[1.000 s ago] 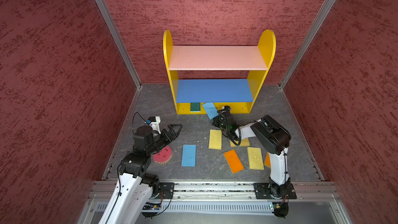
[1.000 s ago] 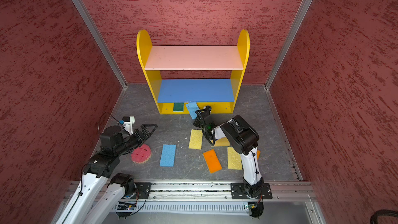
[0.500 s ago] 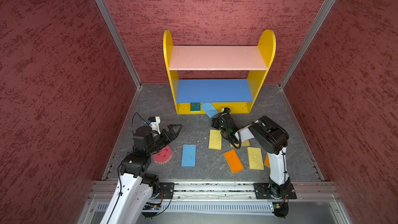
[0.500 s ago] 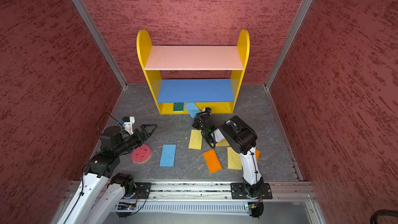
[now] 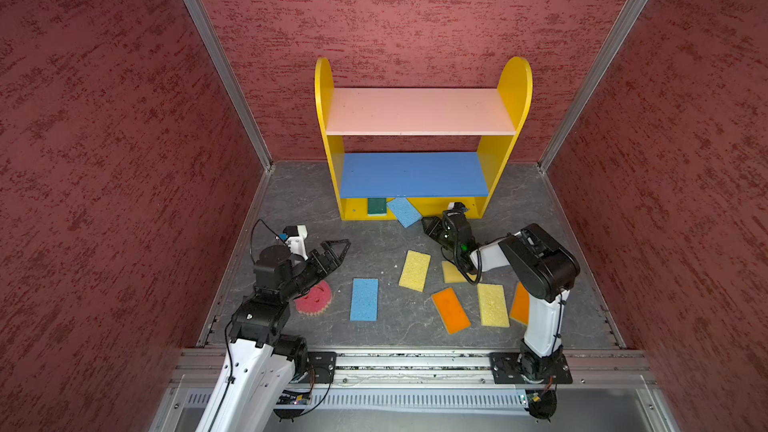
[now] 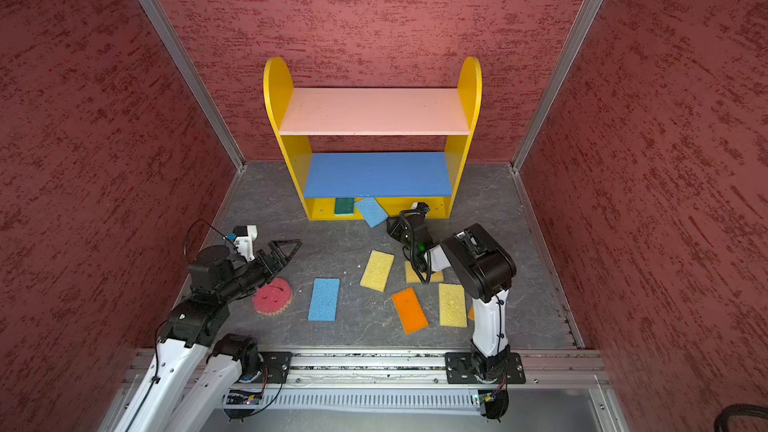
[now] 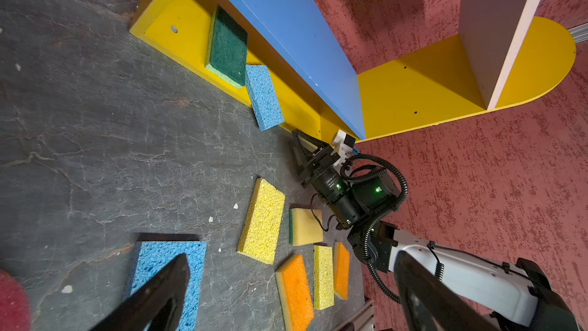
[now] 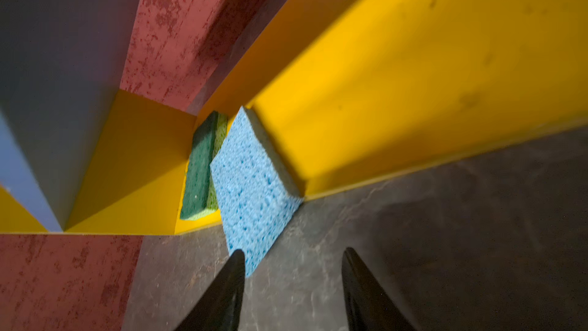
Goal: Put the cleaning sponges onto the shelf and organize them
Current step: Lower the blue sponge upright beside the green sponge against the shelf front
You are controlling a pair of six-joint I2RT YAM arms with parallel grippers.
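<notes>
High stereo pair; wrist close-ups toward shelf [image 7: 413,84]

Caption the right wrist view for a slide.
Open right gripper faces a blue sponge half off the shelf's yellow base, beside a green sponge.

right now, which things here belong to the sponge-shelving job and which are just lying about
Job:
shelf
green sponge on its base
skewed blue sponge, half off the base
on the floor: flat blue sponge, round pink-red sponge, yellow sponges, orange sponges, green-edged sponge

Lying about:
white crumbs
black cable
</notes>
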